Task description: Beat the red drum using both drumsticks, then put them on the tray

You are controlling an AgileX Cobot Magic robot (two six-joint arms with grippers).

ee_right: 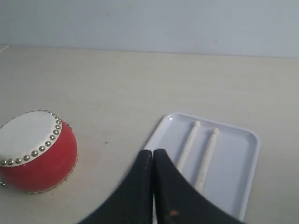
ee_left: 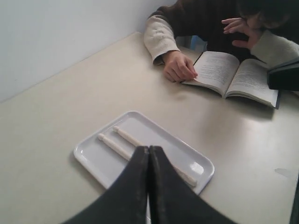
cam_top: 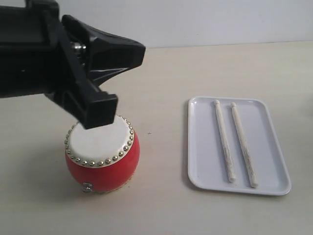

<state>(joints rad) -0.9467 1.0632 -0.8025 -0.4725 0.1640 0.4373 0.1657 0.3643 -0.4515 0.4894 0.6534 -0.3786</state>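
The red drum (cam_top: pixel 105 166) stands upright on the table at the left, its cream skin ringed with gold studs. The white tray (cam_top: pixel 266 147) lies to its right, and both drumsticks (cam_top: pixel 221 142) (cam_top: pixel 243 144) rest side by side in it. My left arm (cam_top: pixel 73 73) looms black above the drum. In the left wrist view the left gripper (ee_left: pixel 149 148) is shut on nothing, with the tray (ee_left: pixel 93 156) beyond it. The right gripper (ee_right: pixel 153 151) is also shut and empty, held up in front of the tray (ee_right: pixel 238 163). It does not show in the exterior view.
A person sits at the far side of the table with a hand (ee_left: pixel 177 67) on an open book (ee_left: pixel 233 77). A dark object (ee_left: pixel 285 77) shows at that view's edge. A pale wall runs behind the table.
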